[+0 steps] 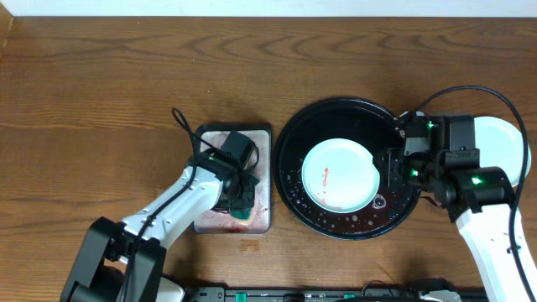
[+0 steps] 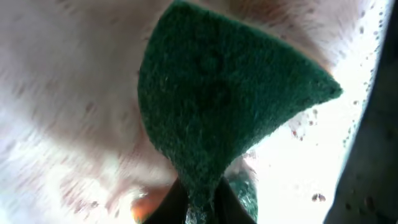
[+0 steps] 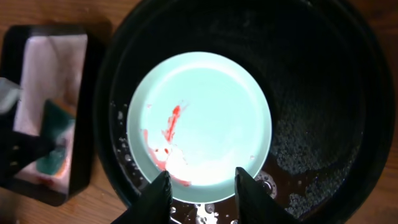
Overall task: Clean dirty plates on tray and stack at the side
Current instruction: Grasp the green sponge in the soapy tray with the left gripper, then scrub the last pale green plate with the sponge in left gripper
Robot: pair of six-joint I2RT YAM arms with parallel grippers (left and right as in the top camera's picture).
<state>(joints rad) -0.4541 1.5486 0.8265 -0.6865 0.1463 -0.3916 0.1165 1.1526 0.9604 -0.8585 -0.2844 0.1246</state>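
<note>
A pale mint plate (image 1: 338, 174) with a red smear lies in the black tray (image 1: 336, 106). In the right wrist view the plate (image 3: 199, 118) fills the centre, with wet, bubbly tray (image 3: 323, 81) around it. My right gripper (image 1: 388, 170) hovers at the plate's right rim. Its jaws (image 3: 205, 190) stand apart above that rim, open and gripping nothing. My left gripper (image 1: 241, 201) is down in the silver pan (image 1: 210, 138), shut on a green sponge (image 1: 245, 216). In the left wrist view the sponge (image 2: 217, 99) is pinched between the dark fingers of that gripper (image 2: 200, 196).
Another pale plate (image 1: 503, 143) rests on the bare wood at the far right, partly hidden by my right arm. The pan (image 3: 50, 62) sits just left of the tray. Brown tabletop (image 1: 101, 101) stretches to the left and back.
</note>
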